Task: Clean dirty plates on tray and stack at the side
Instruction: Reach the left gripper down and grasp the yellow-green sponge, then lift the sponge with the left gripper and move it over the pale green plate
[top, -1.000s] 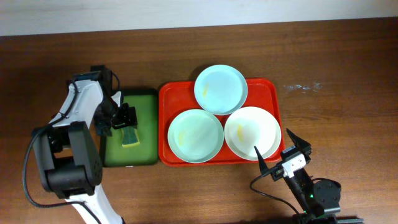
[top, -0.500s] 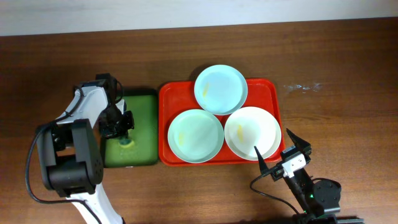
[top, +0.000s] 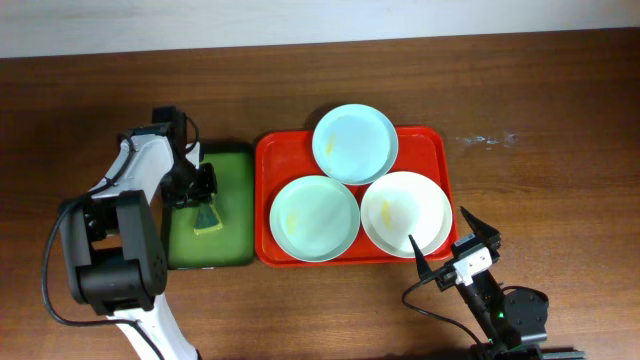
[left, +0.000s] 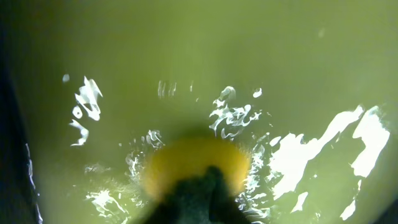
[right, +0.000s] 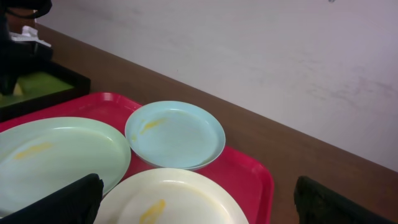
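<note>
Three plates lie on the red tray (top: 437, 150): a pale blue one (top: 355, 143) at the back, a pale green one (top: 315, 218) front left and a cream one (top: 405, 213) front right, each with a yellow smear. My left gripper (top: 200, 192) hangs over the green tray (top: 236, 170), shut on a yellow and dark green sponge (top: 207, 220). In the left wrist view the sponge (left: 196, 165) fills the bottom centre. My right gripper (top: 437, 225) stands open at the cream plate's front right edge, nothing between its fingers (right: 68, 200).
The green tray, black-rimmed, sits just left of the red tray (right: 249, 171); its wet floor (left: 186, 62) glistens. Bare brown table (top: 540, 150) lies right of and behind the trays. The wall runs along the table's far edge.
My left gripper came down onto the sponge on the green tray, closed, and now holds it tilted up. The right arm and plates have not moved.
</note>
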